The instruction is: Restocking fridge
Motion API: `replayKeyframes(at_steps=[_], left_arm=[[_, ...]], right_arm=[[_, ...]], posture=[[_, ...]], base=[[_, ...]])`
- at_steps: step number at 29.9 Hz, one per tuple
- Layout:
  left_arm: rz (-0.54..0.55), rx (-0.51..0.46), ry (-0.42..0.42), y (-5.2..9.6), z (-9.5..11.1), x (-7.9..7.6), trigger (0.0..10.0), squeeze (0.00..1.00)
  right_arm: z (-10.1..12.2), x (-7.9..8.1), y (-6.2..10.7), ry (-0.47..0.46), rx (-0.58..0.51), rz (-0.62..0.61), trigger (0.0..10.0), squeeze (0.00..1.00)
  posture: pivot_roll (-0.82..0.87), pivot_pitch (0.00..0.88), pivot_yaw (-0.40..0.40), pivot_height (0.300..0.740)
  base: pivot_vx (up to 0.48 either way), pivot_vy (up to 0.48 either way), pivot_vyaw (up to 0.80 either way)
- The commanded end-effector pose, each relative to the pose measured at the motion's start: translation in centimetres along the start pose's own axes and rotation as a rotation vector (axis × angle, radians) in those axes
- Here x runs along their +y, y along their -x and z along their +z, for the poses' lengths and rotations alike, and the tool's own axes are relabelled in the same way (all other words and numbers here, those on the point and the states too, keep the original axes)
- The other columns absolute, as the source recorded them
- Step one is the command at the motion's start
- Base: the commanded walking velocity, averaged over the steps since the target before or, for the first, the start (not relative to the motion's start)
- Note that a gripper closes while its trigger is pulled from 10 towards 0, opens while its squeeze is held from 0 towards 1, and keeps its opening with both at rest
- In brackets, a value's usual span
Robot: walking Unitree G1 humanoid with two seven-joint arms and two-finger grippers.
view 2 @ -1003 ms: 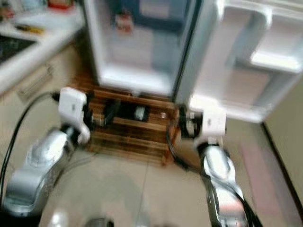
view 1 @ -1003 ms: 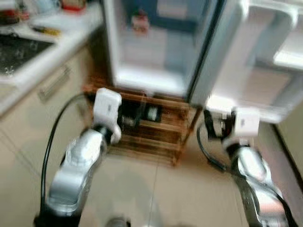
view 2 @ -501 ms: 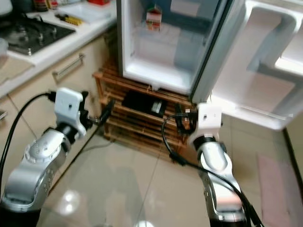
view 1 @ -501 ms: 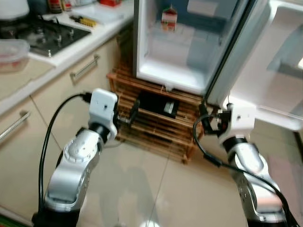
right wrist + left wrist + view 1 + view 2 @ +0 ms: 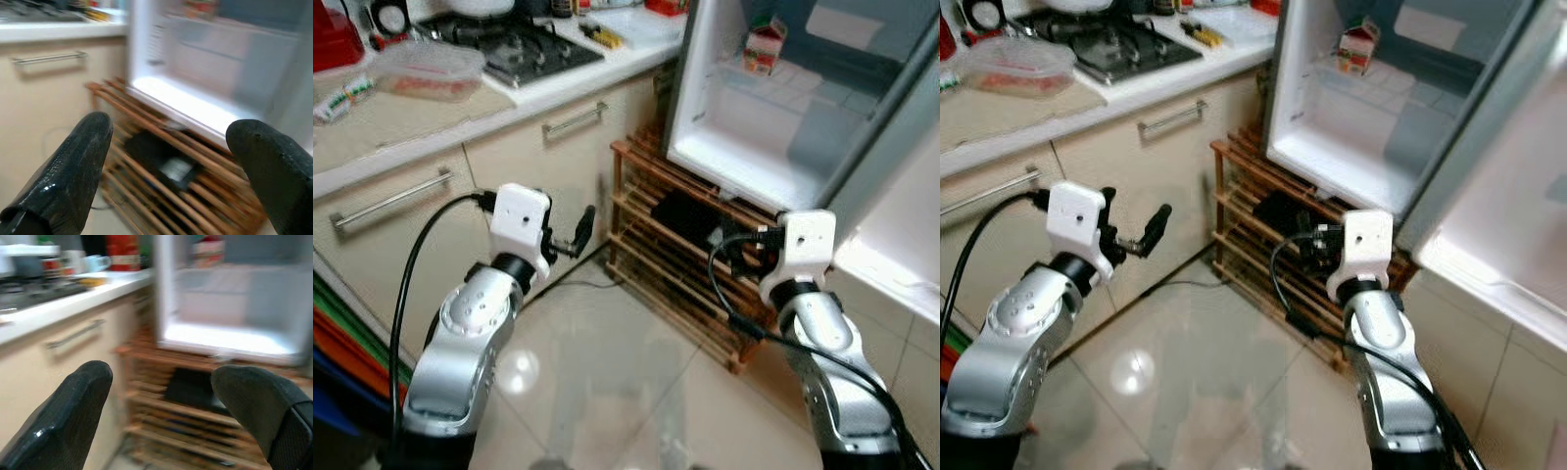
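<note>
The fridge (image 5: pixel 736 159) stands open at the upper right, its door swung out to the right. A small red and white carton (image 5: pixel 763 47) sits on a shelf deep inside it. My left gripper (image 5: pixel 581 231) is held out in front of the cabinets, open, with nothing between its fingers (image 5: pixel 73 413). My right gripper (image 5: pixel 1317 247) hovers before the wooden rack under the fridge, also open and empty, as the right wrist view shows by its fingers (image 5: pixel 66 171) standing wide apart.
A low wooden rack (image 5: pixel 677 266) holds a black box (image 5: pixel 690 215) beneath the fridge. To the left runs a counter with a gas hob (image 5: pixel 514 44), a plastic container (image 5: pixel 426 70) and cabinet handles (image 5: pixel 574 120). Glossy tiled floor (image 5: pixel 607 382) lies below.
The whole picture has shifted: the camera swung left, so the fridge now sits upper right and more counter shows. Both arms have turned with the camera, grippers still open.
</note>
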State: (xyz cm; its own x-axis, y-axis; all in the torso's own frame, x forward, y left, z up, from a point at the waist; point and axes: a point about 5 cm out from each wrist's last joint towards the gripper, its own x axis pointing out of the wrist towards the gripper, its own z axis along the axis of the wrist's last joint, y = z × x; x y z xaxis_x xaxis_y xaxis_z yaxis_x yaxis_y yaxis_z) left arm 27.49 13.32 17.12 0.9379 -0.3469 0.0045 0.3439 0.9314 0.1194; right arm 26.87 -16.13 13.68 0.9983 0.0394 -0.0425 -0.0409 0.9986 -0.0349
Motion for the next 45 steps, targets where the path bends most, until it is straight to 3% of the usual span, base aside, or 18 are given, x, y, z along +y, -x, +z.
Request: replayKeyframes(at_steps=[1,9,12,18,26,34,39,45], left_arm=[[-0.013,-0.009,-0.019,-0.2,0.3,-0.1,10.0,0.00],[-0.059,0.022,-0.003,0.1,-0.3,-0.2,10.0,0.00],[-0.080,0.032,-0.013,0.5,-0.7,-0.2,10.0,0.00],[-0.089,0.030,0.032,0.7,-0.7,-0.4,10.0,0.00],[-0.097,0.024,0.033,0.7,-0.5,-0.4,10.0,0.00],[-0.090,0.021,0.026,0.7,-0.5,-0.3,10.0,0.00],[-0.070,0.026,-0.024,0.6,-0.4,0.0,10.0,0.00],[-0.058,0.046,0.034,0.5,-0.6,0.2,10.0,0.00]], right_arm=[[0.3,-0.6,0.0,0.001,-0.015,-0.029,10.0,0.00],[-0.4,-0.7,0.8,0.031,0.013,-0.053,10.0,0.00],[-0.8,-0.8,1.5,-0.038,0.031,-0.087,10.0,0.00],[-1.3,-0.2,2.5,-0.058,0.060,-0.072,10.0,0.00],[-1.1,0.0,2.8,-0.073,0.066,-0.091,10.0,0.00],[-1.1,-0.1,2.9,-0.059,0.073,-0.099,10.0,0.00],[-1.2,-0.1,2.8,-0.050,0.095,-0.113,10.0,0.00],[-0.8,-0.2,2.4,-0.048,0.083,-0.113,10.0,0.00]], posture=[[0.02,0.016,-0.060,0.740],[0.01,0.027,-0.044,0.740],[0.00,0.031,-0.043,0.740],[0.00,0.036,-0.046,0.740],[0.00,0.038,-0.045,0.740],[0.00,0.037,-0.045,0.740],[0.00,0.039,-0.044,0.740],[0.00,0.040,-0.039,0.740]], base=[[0.000,-0.480,0.00],[0.000,-0.360,0.00],[0.000,0.000,0.00],[0.000,0.000,-0.53],[0.000,0.409,-0.80],[0.000,0.000,-0.16],[0.000,-0.192,0.00],[0.000,-0.320,0.00]])
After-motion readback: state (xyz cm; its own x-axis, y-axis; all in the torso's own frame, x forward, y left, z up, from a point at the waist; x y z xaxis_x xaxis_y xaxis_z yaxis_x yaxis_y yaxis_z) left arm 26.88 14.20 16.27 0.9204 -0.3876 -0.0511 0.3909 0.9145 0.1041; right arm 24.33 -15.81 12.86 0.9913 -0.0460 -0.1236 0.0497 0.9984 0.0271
